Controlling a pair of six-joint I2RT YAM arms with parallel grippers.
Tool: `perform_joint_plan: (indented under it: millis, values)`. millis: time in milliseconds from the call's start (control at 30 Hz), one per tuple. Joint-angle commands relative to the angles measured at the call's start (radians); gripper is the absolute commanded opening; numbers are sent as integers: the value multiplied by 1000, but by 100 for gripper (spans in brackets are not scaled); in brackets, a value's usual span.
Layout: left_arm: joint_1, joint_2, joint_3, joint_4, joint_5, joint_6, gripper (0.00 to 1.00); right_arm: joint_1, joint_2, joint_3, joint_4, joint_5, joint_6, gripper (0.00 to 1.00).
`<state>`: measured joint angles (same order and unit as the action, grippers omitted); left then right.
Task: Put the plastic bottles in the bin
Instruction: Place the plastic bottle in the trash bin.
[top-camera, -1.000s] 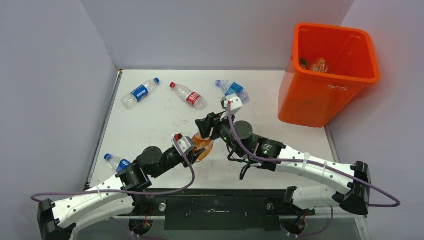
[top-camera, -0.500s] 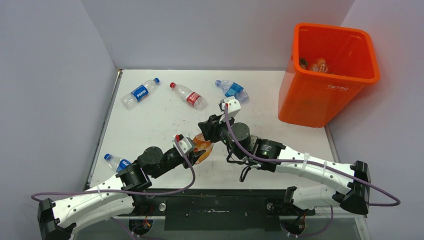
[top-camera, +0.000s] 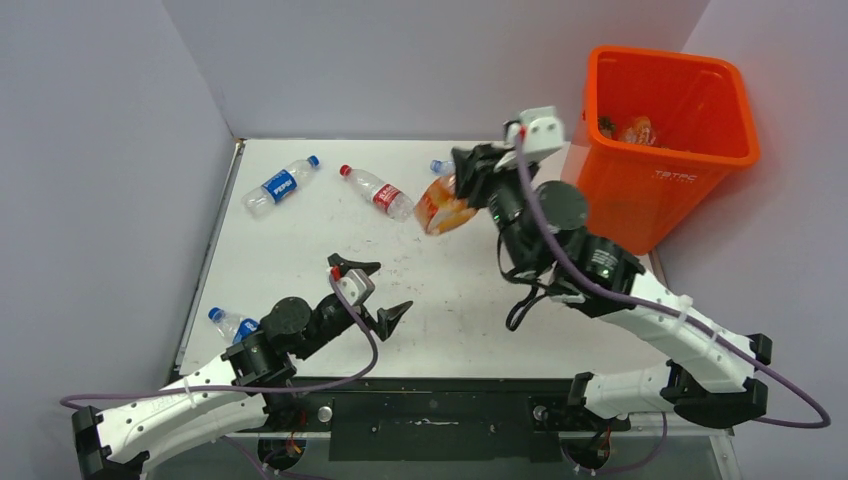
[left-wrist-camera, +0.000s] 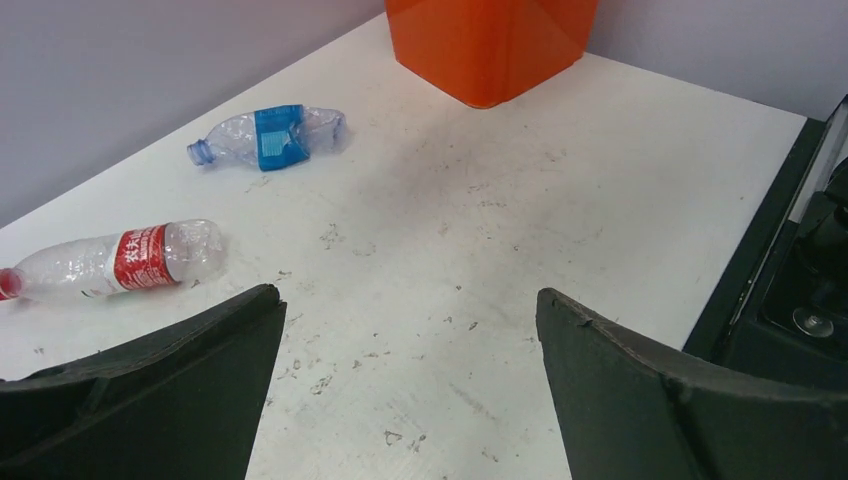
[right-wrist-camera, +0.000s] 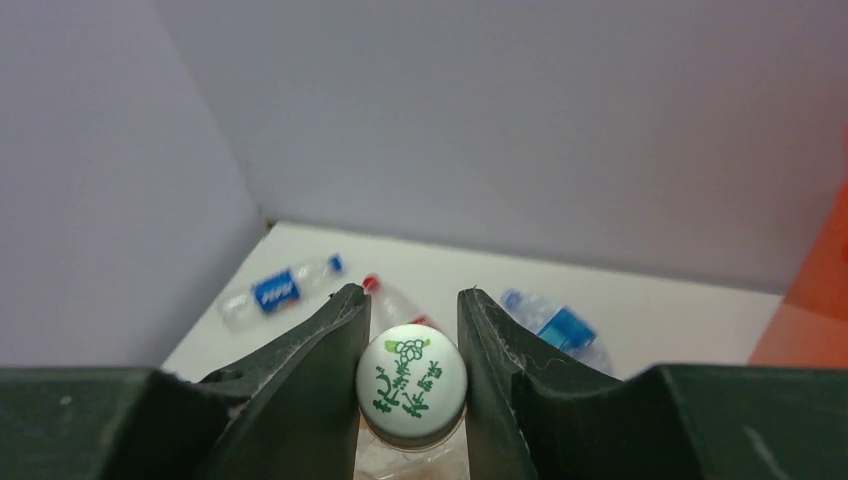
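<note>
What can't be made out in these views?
Bin contents, top view: too small to count.
Orange bottle, right wrist view: body hidden behind its cap and right gripper.
Bin mouth, left wrist view: cut by top edge.
Near-left bottle, top view: partly behind left arm.

Aloft, left of upright orange bin (top-camera: 690, 180): orange-tinted bottle (top-camera: 443, 208), white cap. Lying flat: Pepsi bottle (top-camera: 280, 186), red-label bottle (top-camera: 378, 192), crumpled blue-label bottle (left-wrist-camera: 270, 137); blue-capped bottle (top-camera: 232, 324) near-left.
</note>
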<state>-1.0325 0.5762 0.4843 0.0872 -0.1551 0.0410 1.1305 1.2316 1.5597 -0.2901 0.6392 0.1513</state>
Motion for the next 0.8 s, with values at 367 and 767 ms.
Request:
perform_joint_plan:
  millis: [367, 767]
  values:
    - [-4, 16, 39, 54, -95, -29, 96, -682, 122, 235, 589, 262, -202, 5]
    - [-9, 23, 40, 59, -112, -30, 96, -982, 304, 326, 677, 300, -91, 5]
